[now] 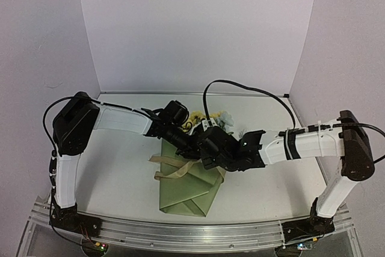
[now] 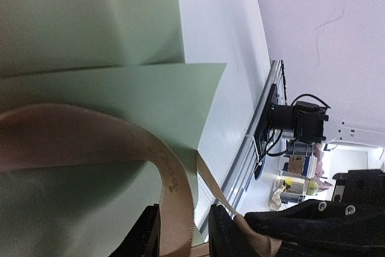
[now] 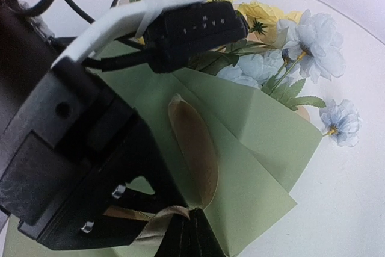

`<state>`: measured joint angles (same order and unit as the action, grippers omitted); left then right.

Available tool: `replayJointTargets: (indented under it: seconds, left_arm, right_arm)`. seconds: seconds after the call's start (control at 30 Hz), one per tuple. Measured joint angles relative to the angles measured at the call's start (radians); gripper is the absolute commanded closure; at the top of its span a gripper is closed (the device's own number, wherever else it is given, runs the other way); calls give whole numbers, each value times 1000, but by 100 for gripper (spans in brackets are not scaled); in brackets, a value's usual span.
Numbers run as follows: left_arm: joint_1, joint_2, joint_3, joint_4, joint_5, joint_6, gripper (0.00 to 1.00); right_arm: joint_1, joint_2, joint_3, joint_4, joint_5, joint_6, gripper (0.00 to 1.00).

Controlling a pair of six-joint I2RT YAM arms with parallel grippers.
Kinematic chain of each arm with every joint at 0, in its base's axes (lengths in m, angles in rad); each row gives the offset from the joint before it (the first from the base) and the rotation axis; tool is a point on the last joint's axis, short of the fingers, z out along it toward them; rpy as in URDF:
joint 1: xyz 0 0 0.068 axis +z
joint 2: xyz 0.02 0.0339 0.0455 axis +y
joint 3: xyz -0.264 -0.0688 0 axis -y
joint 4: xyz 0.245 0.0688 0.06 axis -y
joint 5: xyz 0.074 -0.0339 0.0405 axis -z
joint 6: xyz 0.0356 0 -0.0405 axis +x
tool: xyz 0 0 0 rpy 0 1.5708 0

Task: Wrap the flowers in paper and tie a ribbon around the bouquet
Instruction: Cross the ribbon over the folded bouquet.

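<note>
The bouquet point(image 1: 191, 180) lies flat at ctr of the table point(image 1: 114, 173), btwn the two arms. Its long axis runs near-to-far, leaning a bit to the R at the far end. The blooms point away from the arm bases, toward the back wall point(image 1: 198, 28), and the broad folded end of the wrap points at the near edge.

Its flowers point(image 3: 304, 40) stick out of the far, open end: yellow heads + pale blue-white ones, green leaves under them. One small blue bloom hangs out past the wrap's edge. The paper point(image 1: 180, 200) is olive green and creased, folded in overlapping flaps w/ sharp diagonal edges. Its near end looks squared-off, not pointed.

The ribbon point(image 3: 195, 148) is glossy tan and crosses the wrap approx mid-length, across the long axis. Loose strands trail off the wrap's L side onto the table, and one upright loop stands over the paper.

R gripper point(image 3: 191, 230): fingers pressed together, pinching the ribbon at the base of that loop. L gripper point(image 2: 183, 224): jaws partway apart. The ribbon runs thru the gap, against one finger w/ a sliver of space at the other, so not clamped as far as shows. Both grippers meet over the bouquet's middle, nearly touching, L reaching in from the L side and R from the R side.
</note>
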<state>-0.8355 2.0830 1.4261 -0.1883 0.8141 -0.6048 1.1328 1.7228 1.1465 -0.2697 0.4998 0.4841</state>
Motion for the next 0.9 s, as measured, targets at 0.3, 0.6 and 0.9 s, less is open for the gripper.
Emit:
replayJointTargets:
  seconds: [0.3,0.6,0.9]
  left_arm:
    - [0,0,-34,-19,103,37,74]
    - [64,-34,-75,-1,21,6,64]
    - [80,-95,-100,-3,-89,5,57]
  right_arm:
    - [0,-18,-11,8,10,2,93]
    - [-29,35,14,18,23,-11,93]
    - [-75,104,84,26,0,-17,90]
